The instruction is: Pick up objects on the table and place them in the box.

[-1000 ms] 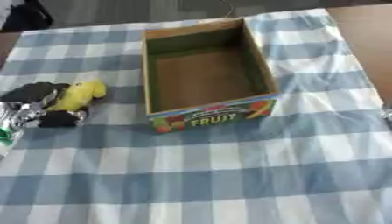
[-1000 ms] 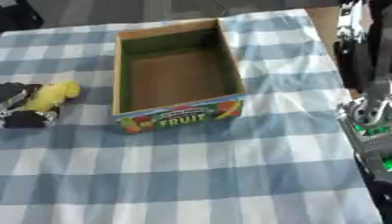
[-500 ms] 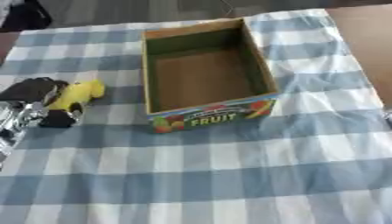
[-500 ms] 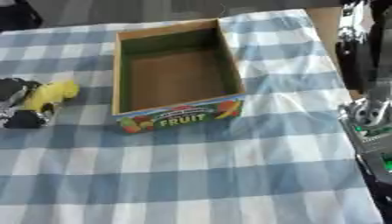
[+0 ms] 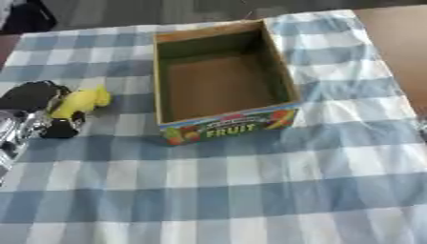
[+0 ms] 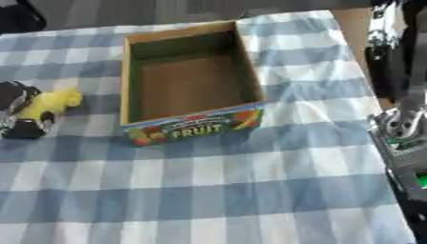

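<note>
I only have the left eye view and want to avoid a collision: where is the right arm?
Observer: The right arm stands at the right edge of the right eye view, just past the checked cloth's right border.
Operator: Is it close to the box?
Observer: No. It is apart from the box, about level with its printed front wall, with bare cloth between them.
</note>
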